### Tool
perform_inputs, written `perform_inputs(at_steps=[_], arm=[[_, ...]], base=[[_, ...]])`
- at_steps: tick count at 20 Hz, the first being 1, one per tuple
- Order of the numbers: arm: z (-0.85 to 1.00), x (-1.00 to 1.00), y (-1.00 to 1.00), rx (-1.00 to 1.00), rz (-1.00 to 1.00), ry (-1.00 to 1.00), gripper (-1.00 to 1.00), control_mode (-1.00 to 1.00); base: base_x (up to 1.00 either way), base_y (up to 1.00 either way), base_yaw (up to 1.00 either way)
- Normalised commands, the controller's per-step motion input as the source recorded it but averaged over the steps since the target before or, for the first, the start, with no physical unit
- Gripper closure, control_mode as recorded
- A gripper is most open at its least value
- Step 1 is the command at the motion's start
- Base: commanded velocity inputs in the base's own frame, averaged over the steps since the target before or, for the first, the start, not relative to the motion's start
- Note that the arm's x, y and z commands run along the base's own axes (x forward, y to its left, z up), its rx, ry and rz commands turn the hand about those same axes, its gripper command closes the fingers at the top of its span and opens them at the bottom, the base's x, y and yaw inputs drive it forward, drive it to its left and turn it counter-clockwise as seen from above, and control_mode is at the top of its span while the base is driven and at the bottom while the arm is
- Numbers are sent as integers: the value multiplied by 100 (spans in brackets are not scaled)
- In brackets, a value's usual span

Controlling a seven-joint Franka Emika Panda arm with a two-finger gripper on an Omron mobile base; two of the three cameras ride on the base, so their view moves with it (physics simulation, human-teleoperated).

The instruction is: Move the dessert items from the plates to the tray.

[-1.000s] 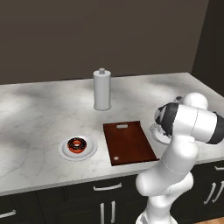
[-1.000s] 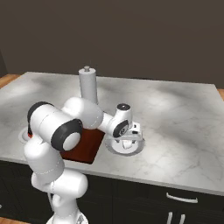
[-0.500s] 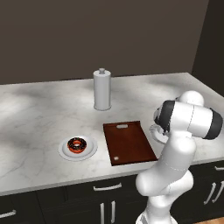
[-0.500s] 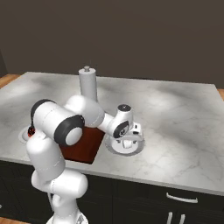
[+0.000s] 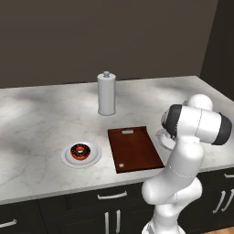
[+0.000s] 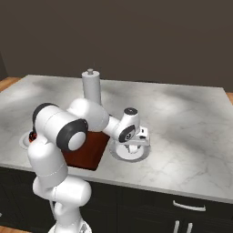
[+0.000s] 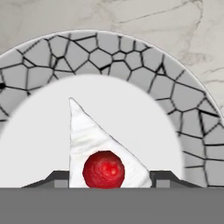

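Left base view
Counter: pale grey marble counter (image 5: pixel 41 123) over dark cabinets.
Canister: tall grey cylindrical canister (image 5: pixel 106 94), upright, toward the counter's back edge, behind the tray.
Tray: flat dark reddish-brown rectangular tray (image 5: pixel 134 148) with a pale handle slot at its far end, near the counter's front edge.
Left plate: round shallow white plate (image 5: pixel 94 156) just beside the tray's left side, apart from it.
Donut: small dark-chocolate ring donut with an orange-red edge (image 5: pixel 81 151), lying at the middle of that plate.
Arm: white arm with dark joints, bent over the counter's right end; it covers most of what lies right of the tray.

Right base view
Right plate: second round white plate with a grey crackled rim (image 6: pixel 144 156), just right of the tray, near the front edge.
Gripper: two-finger gripper (image 6: pixel 134 148), pointing down, low over this plate's middle.

Hand view
Cake piece: small white wedge-shaped cake piece with a red ball on top (image 7: pixel 99 152), on the plate's plain white centre.
Fingers: two dark fingertips (image 7: pixel 56 178), one at each side of the cake piece, close against its flanks.
Grip: jaws narrowed round the cake piece; whether they are clamped on it, cannot tell.
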Motion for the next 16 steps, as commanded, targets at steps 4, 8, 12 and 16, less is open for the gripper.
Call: perform_inputs(at_steps=[4, 8, 12, 16], arm=[[-4, -1, 0, 0, 0, 0, 100, -100], [4, -3, 35, 0, -3, 0, 100, -100], [24, -18, 50, 0, 0, 0, 100, -100], [46, -26, 63, -1, 0, 0, 100, -100]], base=[[0, 0, 0], [0, 0, 0], [0, 0, 0], [0, 0, 0]])
